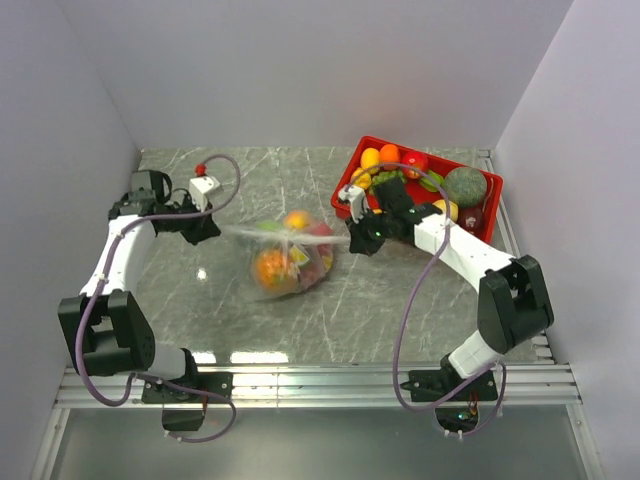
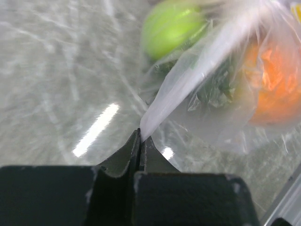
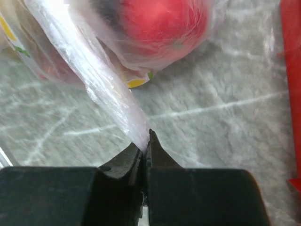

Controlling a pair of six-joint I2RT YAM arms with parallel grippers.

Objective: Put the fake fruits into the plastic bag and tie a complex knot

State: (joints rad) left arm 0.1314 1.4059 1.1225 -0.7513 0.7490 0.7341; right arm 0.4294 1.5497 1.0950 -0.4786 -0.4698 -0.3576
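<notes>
The clear plastic bag (image 1: 288,258) lies mid-table with several fake fruits inside: an orange one (image 1: 272,268), a red one (image 1: 318,238), a green one (image 2: 169,29). My left gripper (image 1: 212,230) is shut on a stretched whitish tail of the bag (image 2: 188,80), pulling it left. My right gripper (image 1: 354,238) is shut on the opposite tail (image 3: 110,89), pulling right. The red fruit shows through the film in the right wrist view (image 3: 162,21). The two tails meet in a bunched knot (image 1: 291,234) on top of the bag.
A red tray (image 1: 490,215) at the back right holds more fruits: orange, red, yellow, a large green one (image 1: 466,186). The tray's edge shows in the right wrist view (image 3: 292,61). White walls close in left, back and right. A metal rail (image 1: 320,382) runs along the near edge.
</notes>
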